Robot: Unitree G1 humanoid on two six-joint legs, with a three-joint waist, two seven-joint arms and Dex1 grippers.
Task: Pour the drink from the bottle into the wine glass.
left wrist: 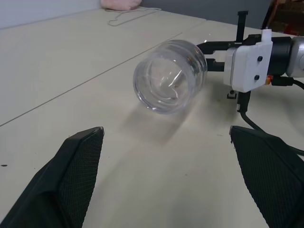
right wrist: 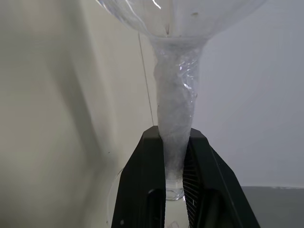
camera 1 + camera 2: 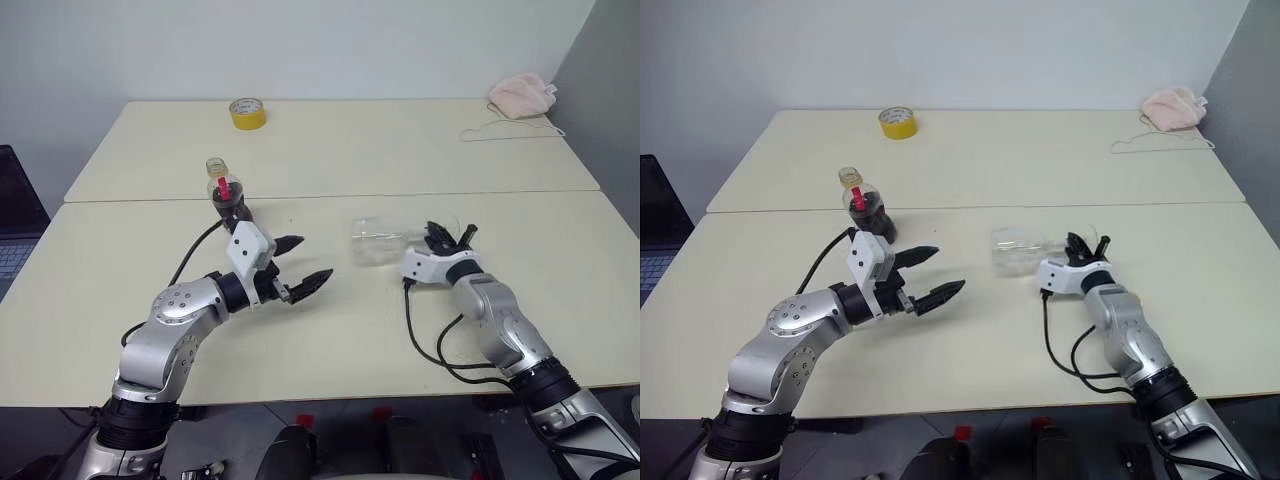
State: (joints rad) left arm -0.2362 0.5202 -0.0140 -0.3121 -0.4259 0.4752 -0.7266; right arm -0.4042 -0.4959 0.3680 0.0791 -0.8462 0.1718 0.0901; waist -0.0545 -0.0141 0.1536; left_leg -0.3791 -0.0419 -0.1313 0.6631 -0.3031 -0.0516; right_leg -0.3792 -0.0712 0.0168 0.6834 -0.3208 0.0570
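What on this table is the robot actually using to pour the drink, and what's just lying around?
In use: bottle holding the drink; wine glass, on its side, stem clamped by the right gripper; left gripper, open.
Lying about: yellow tape roll, pink cloth.

clear wine glass, yellow-capped bottle of dark drink, yellow tape roll

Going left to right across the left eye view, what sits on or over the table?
left gripper, open, with the bottle standing just behind its arm → wine glass lying on its side → right gripper shut on its stem → pink cloth at the far right corner.
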